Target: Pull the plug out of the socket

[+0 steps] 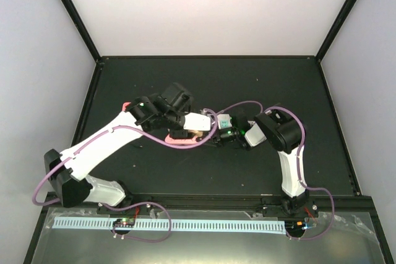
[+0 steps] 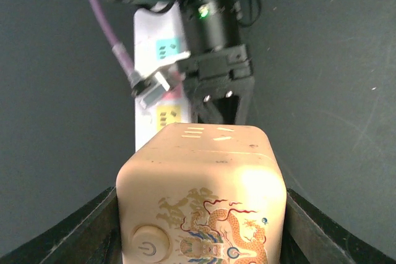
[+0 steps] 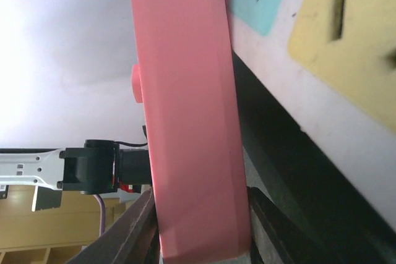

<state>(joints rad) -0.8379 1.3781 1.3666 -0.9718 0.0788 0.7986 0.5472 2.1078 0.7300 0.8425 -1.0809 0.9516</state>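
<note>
Both arms met over the middle of the dark table as I watched from my console. The left gripper pinched the plug, a cream cube with a round power button and a dragon print. Its two black fingers pressed against opposite sides of the cube.

Past the cube lay the socket, a long white power strip showing a blue outlet face and a yellow outlet face. From my screens I could not tell whether the plug sat in an outlet, merely touched the strip or was clear of it.

The right gripper was clamped on a pink slab, one finger on each flat side. The slab lay along the strip's edge, next to the blue face. In the left wrist view the right gripper stood beside the strip, and a purple cable ran down beside the strip's far end. Overhead, the socket lay near the table's centre, between the two wrists.
</note>
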